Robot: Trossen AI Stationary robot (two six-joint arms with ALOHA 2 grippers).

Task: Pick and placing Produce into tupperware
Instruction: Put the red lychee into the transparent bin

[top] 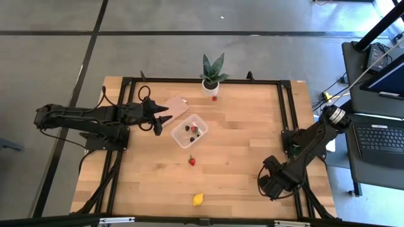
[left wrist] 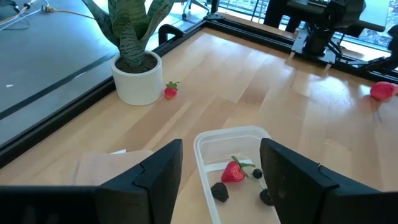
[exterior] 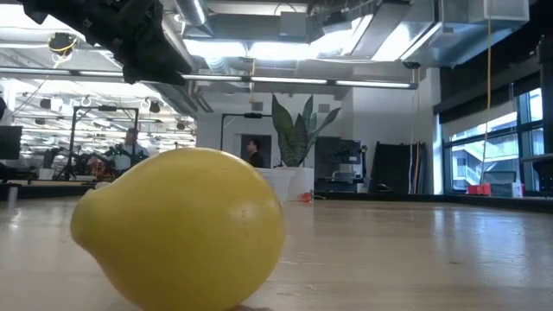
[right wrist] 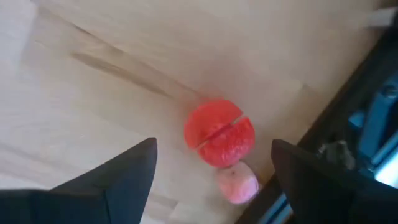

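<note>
High view: the right hand (top: pixel 273 184), fingers spread and empty at lower right, hovers over a round red fruit (right wrist: pixel 219 132), nearer it than the open left hand (top: pixel 165 118) beside the tupperware (top: pixel 190 130) at centre.

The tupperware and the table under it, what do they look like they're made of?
The tupperware looks like thin clear plastic with a smooth, slightly milky finish: the berries inside and the table show through its walls. The table looks like light wood, probably butcher-block style: pale planks with visible grain lines and a matte sheen. Its border appears to be dark metal framing, though that is less certain.
</note>
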